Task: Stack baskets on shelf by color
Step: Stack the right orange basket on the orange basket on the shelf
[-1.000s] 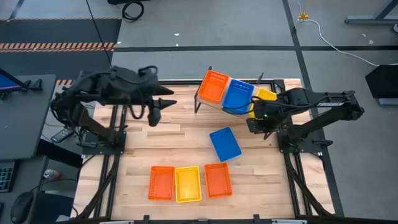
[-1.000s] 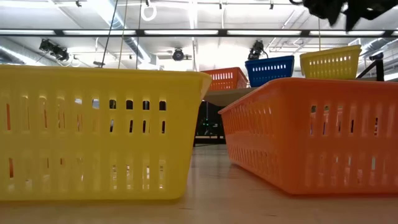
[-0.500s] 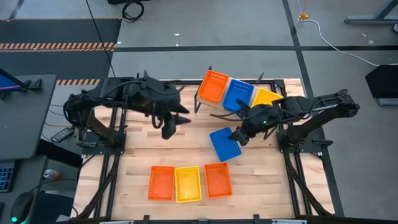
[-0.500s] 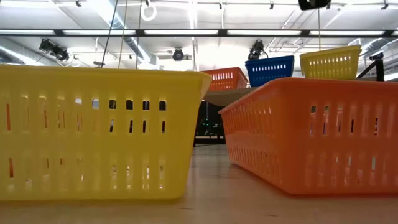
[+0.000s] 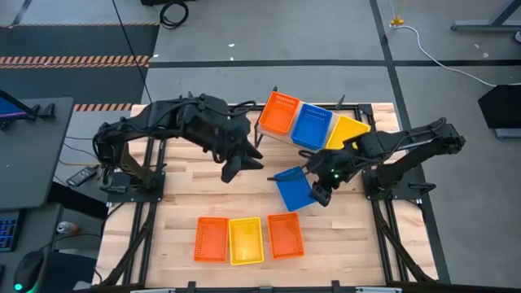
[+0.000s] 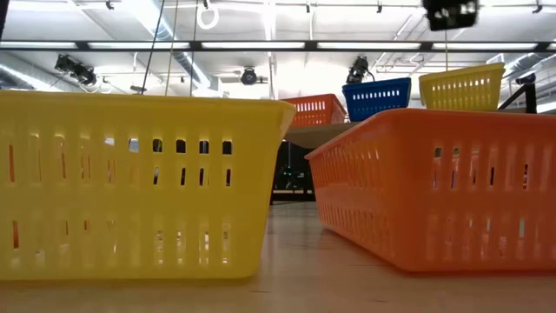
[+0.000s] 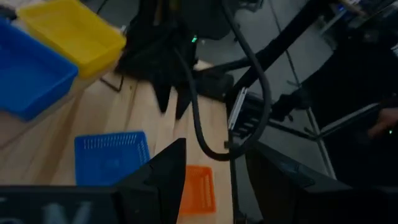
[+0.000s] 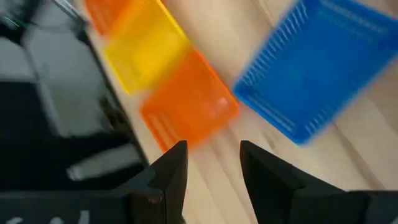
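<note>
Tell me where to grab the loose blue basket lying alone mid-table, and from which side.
Grip the small blue mesh-walled plastic basket by its thin rim wall at the short end nearest the right gripper, descending from above with one finger inside and one outside. It lies flat, open side up and skewed to the table edges, so turn the wrist to match. That gripper's fingers are open, probably closest.

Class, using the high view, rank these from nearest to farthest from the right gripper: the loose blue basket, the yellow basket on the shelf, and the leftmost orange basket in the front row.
1. Loose blue basket, mid-table, right beside the right gripper.
2. Yellow basket on the shelf, at the back right.
3. Leftmost orange basket, at the front left.
</note>
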Controlling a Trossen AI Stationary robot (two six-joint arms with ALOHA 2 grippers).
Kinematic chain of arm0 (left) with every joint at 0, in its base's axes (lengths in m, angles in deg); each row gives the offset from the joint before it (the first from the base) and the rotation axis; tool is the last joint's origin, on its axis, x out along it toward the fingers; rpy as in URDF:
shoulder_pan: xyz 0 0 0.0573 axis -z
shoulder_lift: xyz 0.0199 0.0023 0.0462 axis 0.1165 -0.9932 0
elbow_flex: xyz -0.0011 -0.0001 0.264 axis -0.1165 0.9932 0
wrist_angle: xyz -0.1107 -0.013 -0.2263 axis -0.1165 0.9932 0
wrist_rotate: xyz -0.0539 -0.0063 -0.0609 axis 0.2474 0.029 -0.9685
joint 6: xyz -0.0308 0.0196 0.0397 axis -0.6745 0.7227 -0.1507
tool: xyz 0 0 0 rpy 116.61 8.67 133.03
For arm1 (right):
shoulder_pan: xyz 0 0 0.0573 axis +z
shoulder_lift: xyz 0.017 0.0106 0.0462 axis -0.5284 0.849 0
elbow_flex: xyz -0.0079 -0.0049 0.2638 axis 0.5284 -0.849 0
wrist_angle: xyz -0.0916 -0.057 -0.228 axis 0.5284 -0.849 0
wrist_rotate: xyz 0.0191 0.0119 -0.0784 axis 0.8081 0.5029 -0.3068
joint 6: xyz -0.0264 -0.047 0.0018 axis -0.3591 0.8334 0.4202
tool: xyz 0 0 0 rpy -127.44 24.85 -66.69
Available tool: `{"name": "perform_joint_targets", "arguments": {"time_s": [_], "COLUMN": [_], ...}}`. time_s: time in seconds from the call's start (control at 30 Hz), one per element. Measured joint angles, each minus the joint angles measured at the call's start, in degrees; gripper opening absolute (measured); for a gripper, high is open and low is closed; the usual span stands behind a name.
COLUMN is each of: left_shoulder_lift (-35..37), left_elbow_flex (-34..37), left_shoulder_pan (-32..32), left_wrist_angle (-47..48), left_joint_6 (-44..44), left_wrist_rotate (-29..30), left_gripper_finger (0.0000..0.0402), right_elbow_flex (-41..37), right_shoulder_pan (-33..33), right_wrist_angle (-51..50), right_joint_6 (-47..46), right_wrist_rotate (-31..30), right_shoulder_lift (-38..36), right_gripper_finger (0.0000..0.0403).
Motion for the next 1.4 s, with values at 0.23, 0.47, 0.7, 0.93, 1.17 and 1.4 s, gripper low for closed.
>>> {"name": "perform_joint_targets", "arguments": {"time_s": [0.23, 0.47, 0.7, 0.93, 1.17, 1.4], "left_shoulder_lift": [-1.92, -4.93, -7.02, -7.64, -7.64, -7.74], "left_elbow_flex": [0.04, -0.01, -0.02, 0.00, 0.00, 0.00], "left_shoulder_pan": [-0.95, 1.74, 3.15, 4.77, 4.76, 6.99], "left_wrist_angle": [9.73, 8.69, 8.35, 9.33, 9.23, 9.30], "left_joint_6": [-4.29, -3.92, -3.88, -5.62, -12.59, -13.17], "left_wrist_rotate": [-0.40, -6.21, -9.75, -7.99, -6.73, 0.93], "left_gripper_finger": [0.0172, 0.0172, 0.0172, 0.0172, 0.0172, 0.0172], "right_elbow_flex": [0.00, 0.00, -0.29, -4.45, -7.77, -12.16], "right_shoulder_pan": [1.53, 2.72, 4.08, 6.49, 7.72, 7.82], "right_wrist_angle": [-6.93, -5.30, -5.23, -4.72, -2.35, 1.71], "right_joint_6": [4.31, 7.49, 11.07, 14.34, 18.26, 19.70], "right_wrist_rotate": [-0.48, 0.28, 0.22, -2.03, -6.67, -5.89], "right_shoulder_lift": [1.37, 1.47, 1.56, 1.58, 1.45, 1.45], "right_gripper_finger": [0.0154, 0.0154, 0.0154, 0.0154, 0.0154, 0.0154]}}
